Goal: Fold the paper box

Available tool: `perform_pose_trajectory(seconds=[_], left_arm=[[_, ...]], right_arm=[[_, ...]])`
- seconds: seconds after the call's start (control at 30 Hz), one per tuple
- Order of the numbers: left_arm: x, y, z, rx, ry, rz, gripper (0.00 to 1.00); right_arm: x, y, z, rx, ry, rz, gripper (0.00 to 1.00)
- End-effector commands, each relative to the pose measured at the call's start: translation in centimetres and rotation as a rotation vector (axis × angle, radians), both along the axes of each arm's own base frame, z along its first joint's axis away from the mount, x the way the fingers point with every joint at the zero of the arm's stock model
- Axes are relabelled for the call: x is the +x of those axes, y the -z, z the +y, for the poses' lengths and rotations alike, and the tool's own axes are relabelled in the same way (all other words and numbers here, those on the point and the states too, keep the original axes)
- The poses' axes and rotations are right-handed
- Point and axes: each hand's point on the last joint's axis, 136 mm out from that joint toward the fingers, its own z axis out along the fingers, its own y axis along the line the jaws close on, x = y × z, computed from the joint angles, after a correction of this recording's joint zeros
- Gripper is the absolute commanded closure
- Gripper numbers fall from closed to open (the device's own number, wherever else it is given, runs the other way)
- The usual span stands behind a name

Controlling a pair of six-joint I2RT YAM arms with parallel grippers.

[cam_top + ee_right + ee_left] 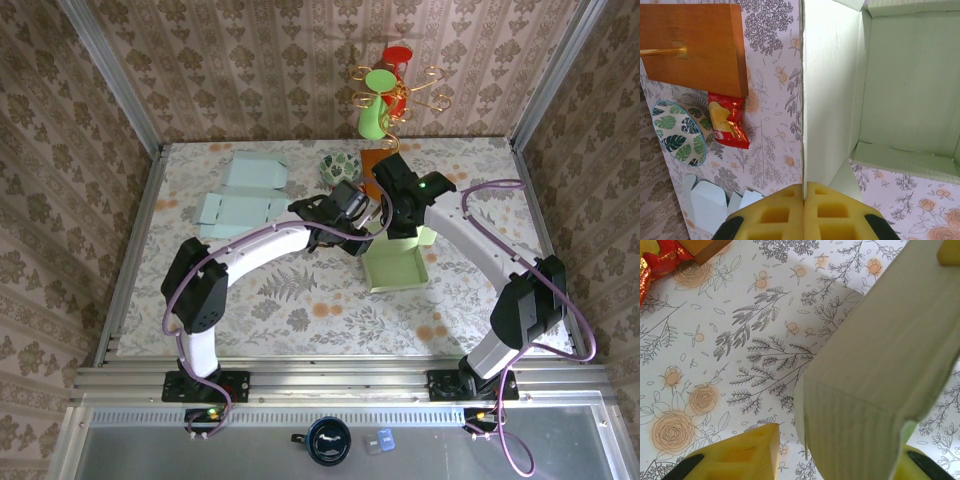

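The box [397, 262] stood open-topped on the counter [250, 290], a little right of centre, with both arms reaching in to it. I had the right jaws clenched on one side wall: in the right wrist view its thin edge ran straight into the seam between the yellow pads [780, 215]. The left jaws stood released astride an outer panel of the box. One pad [747, 455] was clear of it, with a strip of counter showing between. The other [920, 467] sat at the panel's far side; I could not tell if it touched. Just beyond the box lay a wooden base [695, 47], with a red packet [729, 125] against its edge and a leaf-patterned bowl [679, 131] beside that. Two flat blanks [255, 172] lay close together at the far left.
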Motion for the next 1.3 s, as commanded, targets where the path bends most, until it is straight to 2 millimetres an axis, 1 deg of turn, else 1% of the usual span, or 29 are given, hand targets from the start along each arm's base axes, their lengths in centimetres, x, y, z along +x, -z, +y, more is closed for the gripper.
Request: perform_pose_trajectory(seconds=[0.0, 0.1, 0.17, 0.3, 0.33, 0.4, 0.43, 0.47, 0.53, 0.57, 0.6, 0.63, 0.77, 0.83, 0.9, 0.93, 0.97, 1.03, 1.13, 1.2, 1.27], left_arm=[[-0.3, 0.5, -0.3, 0.029, 0.019, 0.000, 0.70], [-0.4, 1.0, -0.2, 0.039, 0.014, 0.008, 0.75], [-0.5, 1.2, -0.3, 0.040, 0.018, 0.011, 0.80], [-0.4, 1.2, -0.5, 0.034, 0.018, 0.007, 0.98], [-0.3, 1.2, -0.5, 0.035, 0.017, 0.004, 1.00], [-0.3, 1.0, -0.4, 0.034, 0.023, -0.004, 1.00], [-0.3, 1.0, -0.3, 0.035, 0.025, -0.006, 1.00], [-0.3, 0.9, -0.2, 0.032, 0.028, -0.009, 1.00], [-0.3, 0.7, 0.0, 0.030, 0.031, -0.017, 1.00], [-0.2, 0.6, 0.2, 0.031, 0.030, -0.020, 1.00], [-0.1, 0.4, 0.4, 0.030, 0.029, -0.024, 1.00], [0.0, 0.2, 0.6, 0.031, 0.029, -0.025, 1.00], [0.4, -0.2, 1.9, 0.034, 0.034, -0.029, 1.00], [0.5, -0.4, 2.8, 0.041, 0.048, -0.029, 1.00], [0.6, -0.5, 3.9, 0.049, 0.057, -0.033, 1.00], [0.8, -0.5, 4.5, 0.052, 0.062, -0.034, 1.00], [0.9, -0.5, 5.0, 0.055, 0.069, -0.034, 1.00], [1.4, -0.3, 6.7, 0.070, 0.070, -0.030, 1.00], [2.3, -0.3, 9.0, 0.094, 0.063, -0.032, 1.00], [2.9, -0.2, 10.4, 0.104, 0.055, -0.030, 1.00], [3.4, -0.2, 11.3, 0.109, 0.046, -0.032, 1.00]], right_arm=[[-0.5, 0.6, -0.2, -0.004, 0.012, 0.019, 1.00], [-0.5, 0.8, 0.0, 0.003, 0.005, 0.020, 1.00], [-0.4, 0.9, 0.0, 0.007, 0.001, 0.019, 1.00], [-0.2, 0.8, 0.2, 0.015, -0.006, 0.004, 1.00], [-0.2, 0.7, 0.2, 0.015, -0.011, -0.001, 1.00], [0.2, 0.3, 0.2, 0.009, -0.041, -0.023, 1.00], [0.3, 0.2, 0.1, 0.004, -0.055, -0.029, 0.97], [0.4, -0.1, 0.0, -0.003, -0.071, -0.040, 0.90], [1.1, -1.0, 0.0, -0.015, -0.131, -0.090, 0.72], [1.4, -1.4, 0.0, -0.024, -0.162, -0.111, 0.65], [1.6, -2.2, -0.2, -0.044, -0.200, -0.136, 0.56], [1.9, -3.1, -0.3, -0.066, -0.240, -0.163, 0.50], [3.3, -7.0, -0.7, -0.150, -0.440, -0.321, 0.39], [3.8, -9.3, -0.8, -0.219, -0.578, -0.429, 0.34], [3.7, -10.6, -0.9, -0.273, -0.705, -0.501, 0.31], [3.8, -10.4, -0.9, -0.292, -0.778, -0.522, 0.31], [3.3, -11.3, -1.0, -0.302, -0.838, -0.572, 0.31], [2.6, -10.3, -1.3, -0.308, -0.986, -0.589, 0.33], [1.1, -7.1, -2.1, -0.308, -1.164, -0.538, 0.40], [-0.3, -4.9, -2.2, -0.351, -1.307, -0.488, 0.44], [-1.4, -3.3, -2.0, -0.356, -1.401, -0.466, 0.44]])
